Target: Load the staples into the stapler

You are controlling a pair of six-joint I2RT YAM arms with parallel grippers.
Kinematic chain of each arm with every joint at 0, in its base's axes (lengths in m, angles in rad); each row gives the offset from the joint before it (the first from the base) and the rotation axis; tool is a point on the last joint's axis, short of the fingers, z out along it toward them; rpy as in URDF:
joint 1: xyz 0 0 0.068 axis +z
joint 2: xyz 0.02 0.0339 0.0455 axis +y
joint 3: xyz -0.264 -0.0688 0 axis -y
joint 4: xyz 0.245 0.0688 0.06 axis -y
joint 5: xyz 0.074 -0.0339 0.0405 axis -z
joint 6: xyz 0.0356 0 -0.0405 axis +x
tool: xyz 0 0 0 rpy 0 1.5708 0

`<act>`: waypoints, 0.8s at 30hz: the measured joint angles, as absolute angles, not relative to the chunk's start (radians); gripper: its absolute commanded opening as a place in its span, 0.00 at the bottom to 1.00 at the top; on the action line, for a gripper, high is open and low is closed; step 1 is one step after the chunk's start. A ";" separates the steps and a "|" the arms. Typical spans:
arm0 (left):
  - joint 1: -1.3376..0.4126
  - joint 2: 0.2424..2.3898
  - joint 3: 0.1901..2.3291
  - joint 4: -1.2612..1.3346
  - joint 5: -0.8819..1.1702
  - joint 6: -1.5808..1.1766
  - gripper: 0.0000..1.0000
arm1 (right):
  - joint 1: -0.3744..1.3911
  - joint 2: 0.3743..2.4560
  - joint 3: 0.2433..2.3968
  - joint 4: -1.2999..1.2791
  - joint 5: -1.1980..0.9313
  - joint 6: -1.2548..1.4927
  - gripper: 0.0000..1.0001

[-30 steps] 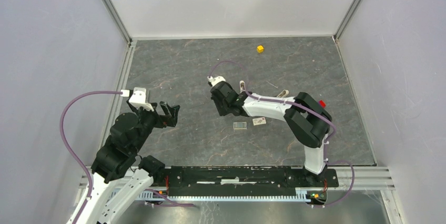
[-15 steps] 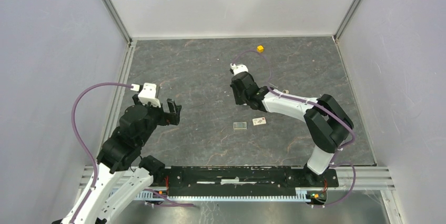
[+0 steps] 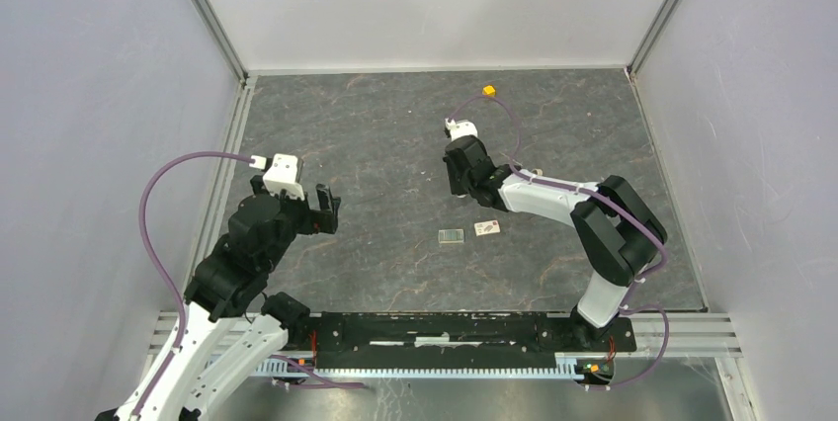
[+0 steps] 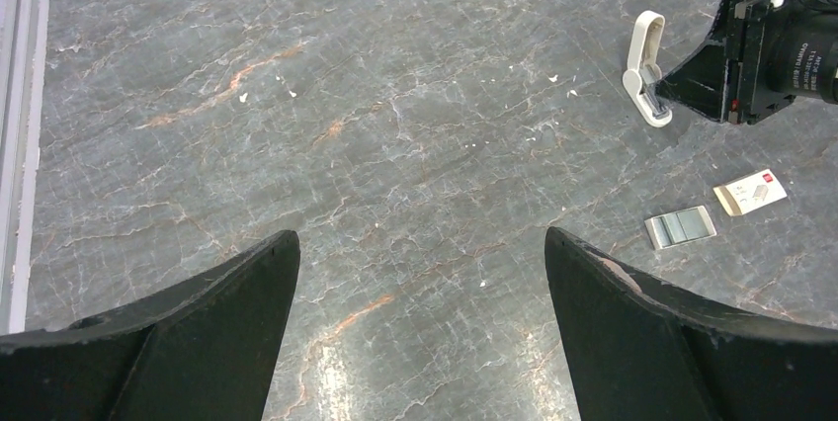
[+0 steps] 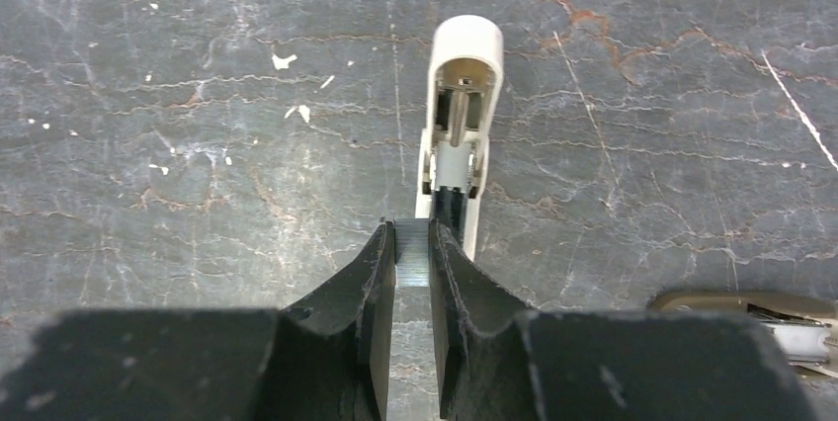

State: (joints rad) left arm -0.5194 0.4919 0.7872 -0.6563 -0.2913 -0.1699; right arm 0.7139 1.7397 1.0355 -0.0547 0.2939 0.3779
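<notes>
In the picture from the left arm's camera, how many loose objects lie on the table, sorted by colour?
White stapler: 1
Silvery-grey staples block: 1
Pale card: 1
Total: 3

Pretty clearly a robotics lab test cell, not anyone's home or shop. Plain pale wall panels (image 3: 99, 95) box in the left, far and right sides, held by bare aluminium frame posts (image 3: 206, 14) at the far corners. The work surface is a dark grey stone-look tabletop (image 3: 376, 144), scuffed and flecked with white. Along the near edge, the left arm (image 3: 242, 253) and right arm (image 3: 553, 204) are bolted to a black base plate (image 3: 445, 327) on slotted aluminium rail (image 3: 445, 370). Purple cables (image 3: 143, 213) loop loose off each arm, and little indicator lights (image 3: 593, 369) glow near right.
</notes>
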 measured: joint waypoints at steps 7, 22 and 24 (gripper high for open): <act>-0.519 0.497 0.787 -0.656 -0.291 -0.170 1.00 | 0.697 1.739 1.016 -0.038 0.301 0.395 0.23; -0.519 0.496 0.787 -0.656 -0.290 -0.170 1.00 | 0.691 1.738 0.996 0.009 0.326 0.442 0.22; -0.519 0.496 0.787 -0.656 -0.290 -0.170 1.00 | 0.690 1.738 0.995 0.012 0.326 0.448 0.22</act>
State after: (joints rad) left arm -0.5194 0.4965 0.7872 -0.6563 -0.2905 -0.1696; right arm 0.6895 1.7382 0.9955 0.0124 0.3264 0.4484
